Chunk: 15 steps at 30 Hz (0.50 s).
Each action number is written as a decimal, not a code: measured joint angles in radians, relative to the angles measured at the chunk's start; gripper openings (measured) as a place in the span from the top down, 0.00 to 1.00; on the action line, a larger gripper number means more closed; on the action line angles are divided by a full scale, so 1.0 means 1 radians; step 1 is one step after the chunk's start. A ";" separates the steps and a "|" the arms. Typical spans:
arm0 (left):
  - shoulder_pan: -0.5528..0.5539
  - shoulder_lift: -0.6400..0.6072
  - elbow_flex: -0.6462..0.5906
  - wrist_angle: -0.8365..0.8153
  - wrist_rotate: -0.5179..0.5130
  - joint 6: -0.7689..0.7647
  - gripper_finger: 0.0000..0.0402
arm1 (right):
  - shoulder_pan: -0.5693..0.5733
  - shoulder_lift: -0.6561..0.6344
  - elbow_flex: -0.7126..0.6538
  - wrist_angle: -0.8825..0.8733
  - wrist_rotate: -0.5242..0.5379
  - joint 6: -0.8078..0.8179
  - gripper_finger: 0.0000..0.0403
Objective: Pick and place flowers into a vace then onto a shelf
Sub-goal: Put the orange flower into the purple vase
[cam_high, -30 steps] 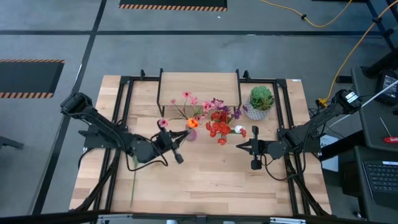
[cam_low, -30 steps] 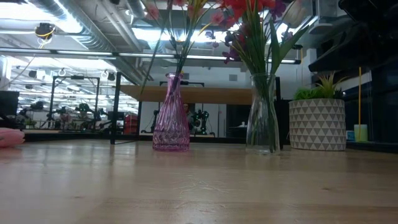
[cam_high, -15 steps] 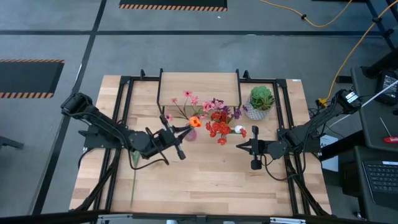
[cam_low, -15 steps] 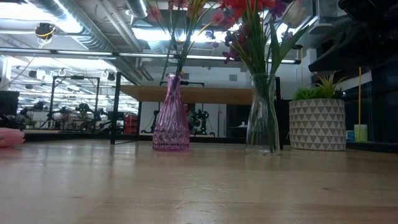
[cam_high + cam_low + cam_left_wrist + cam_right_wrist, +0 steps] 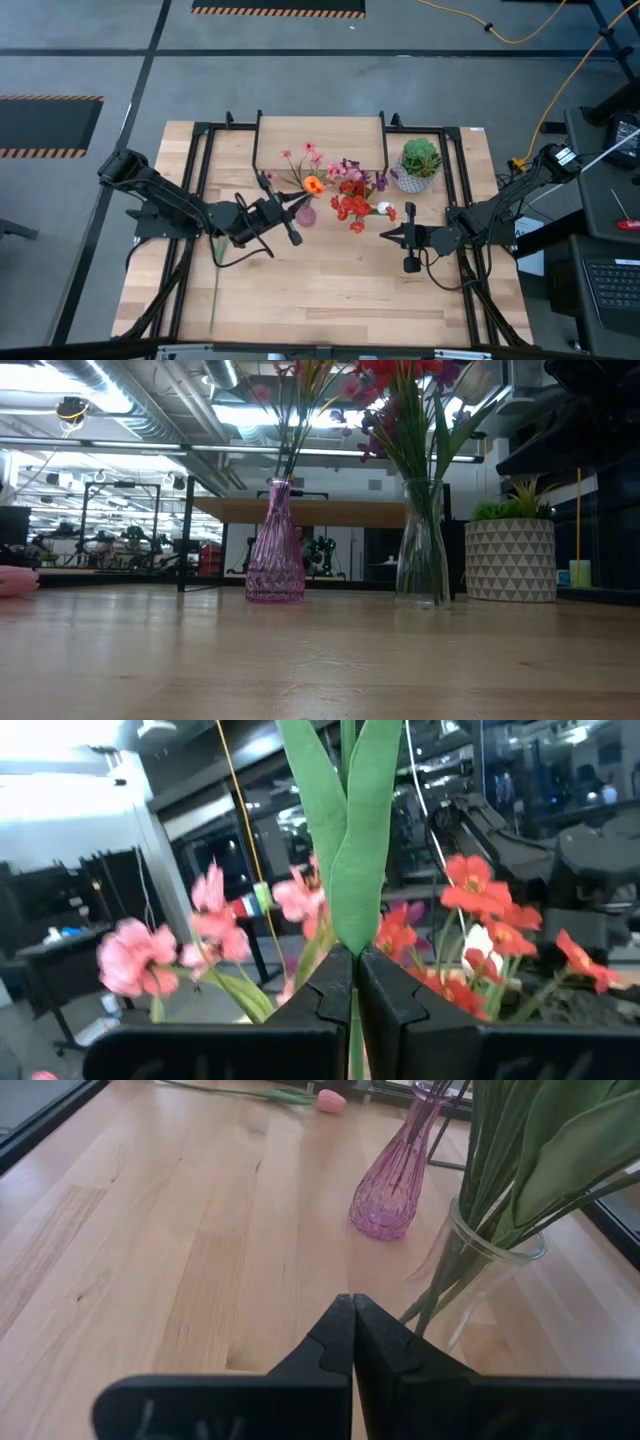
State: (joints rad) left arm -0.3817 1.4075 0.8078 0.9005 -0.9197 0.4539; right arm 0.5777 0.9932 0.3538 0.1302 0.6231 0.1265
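My left gripper [image 5: 296, 206] is beside the pink glass vase [image 5: 306, 214] and shut on a green-stemmed flower with an orange tulip bloom [image 5: 313, 185]. Pink blossoms [image 5: 309, 151] stand in that vase [image 5: 275, 550]. Red flowers [image 5: 350, 205] fill a clear glass vase [image 5: 422, 545] next to it. The shelf [image 5: 320, 135] stands at the table's far edge. My right gripper [image 5: 384, 236] is shut and holds nothing, near the clear vase [image 5: 470, 1280]. A pink tulip [image 5: 331, 1100] lies flat on the table at the left. My left gripper pinches the flower's green stem where its two long leaves [image 5: 350, 910] begin, between its two fingers. The fingers come nearly level from the table's left, across the stem. The flower stands about upright, leaves and bloom above the fingers. Its lower end is hidden.
A spiky green plant in a white patterned pot [image 5: 418, 163] stands at the far right, beside the shelf. A black metal frame [image 5: 200, 160] runs along the table's sides. Bare tabletop lies toward the near edge [image 5: 340, 300].
My left gripper has risen a little and gone toward the far edge and the pink vase, rolling as it went. The orange tulip has come more upright, its bloom now over the vase's far side. The stems above the pink vase have swung closer together.
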 joint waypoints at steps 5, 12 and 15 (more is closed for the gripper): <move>0.000 0.000 0.000 0.017 0.027 0.040 0.99 | 0.000 0.000 0.000 0.000 0.000 0.000 0.99; 0.006 0.000 0.000 0.016 0.021 0.040 0.99 | 0.000 0.000 0.000 0.000 0.000 0.000 0.99; 0.006 0.000 0.000 0.012 0.021 0.039 0.99 | 0.000 0.000 0.000 -0.001 0.000 0.000 0.99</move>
State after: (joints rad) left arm -0.3756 1.4075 0.8078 0.9123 -0.8986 0.4930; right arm 0.5778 0.9932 0.3538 0.1295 0.6228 0.1265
